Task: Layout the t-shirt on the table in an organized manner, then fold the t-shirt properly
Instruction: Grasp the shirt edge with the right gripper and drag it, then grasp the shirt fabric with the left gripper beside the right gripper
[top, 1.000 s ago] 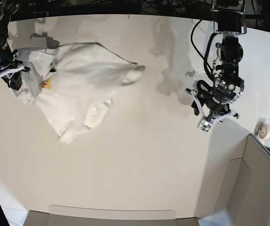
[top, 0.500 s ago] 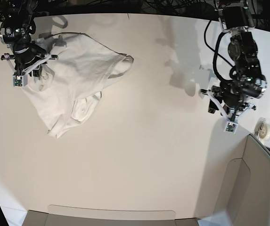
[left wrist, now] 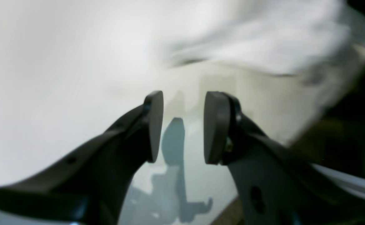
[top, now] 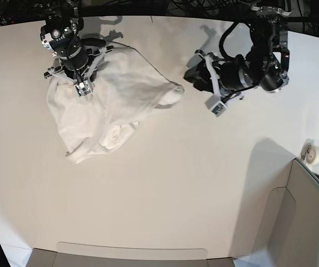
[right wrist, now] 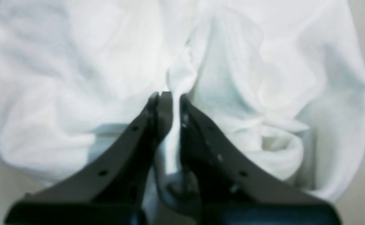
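The white t-shirt (top: 109,105) lies crumpled at the far left of the off-white table (top: 165,183), plain side showing, no print in view. My right gripper (top: 71,69) stands over the shirt's far left part. In the right wrist view its fingers (right wrist: 162,109) are shut on a raised fold of the t-shirt (right wrist: 76,62). My left gripper (top: 192,69) hovers just right of the shirt's right edge, pointing at it. Seen from the left wrist, its pads (left wrist: 215,125) stand apart with nothing between them; the blurred t-shirt (left wrist: 263,40) is ahead.
Grey-beige panels border the table at the lower right (top: 309,217) and along the near edge (top: 131,256). A small white round object (top: 313,153) sits at the right edge. Dark cables run behind the far edge.
The right gripper has carried its hold on the shirt rightward along the far edge, dragging the cloth. The left arm has swung from the right side up and left, close to the shirt.
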`<state>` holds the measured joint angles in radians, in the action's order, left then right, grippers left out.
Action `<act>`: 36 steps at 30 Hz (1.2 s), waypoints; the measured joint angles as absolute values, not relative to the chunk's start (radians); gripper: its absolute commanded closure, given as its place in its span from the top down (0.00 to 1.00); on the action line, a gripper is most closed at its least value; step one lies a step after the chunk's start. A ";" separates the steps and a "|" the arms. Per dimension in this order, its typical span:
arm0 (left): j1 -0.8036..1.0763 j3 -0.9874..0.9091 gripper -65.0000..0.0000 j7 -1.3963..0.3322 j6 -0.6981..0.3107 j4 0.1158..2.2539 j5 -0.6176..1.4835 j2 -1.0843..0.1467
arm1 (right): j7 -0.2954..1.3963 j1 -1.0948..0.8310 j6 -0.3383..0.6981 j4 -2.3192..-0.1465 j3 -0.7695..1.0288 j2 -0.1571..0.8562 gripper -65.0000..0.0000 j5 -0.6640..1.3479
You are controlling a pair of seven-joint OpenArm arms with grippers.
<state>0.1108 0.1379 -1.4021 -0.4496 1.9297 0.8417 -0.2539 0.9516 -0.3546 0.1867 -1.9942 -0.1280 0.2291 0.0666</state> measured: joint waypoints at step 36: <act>-0.139 0.077 0.25 -0.997 -0.141 1.526 0.631 -0.434 | 0.961 -0.290 0.186 -2.029 -0.171 0.170 0.00 0.058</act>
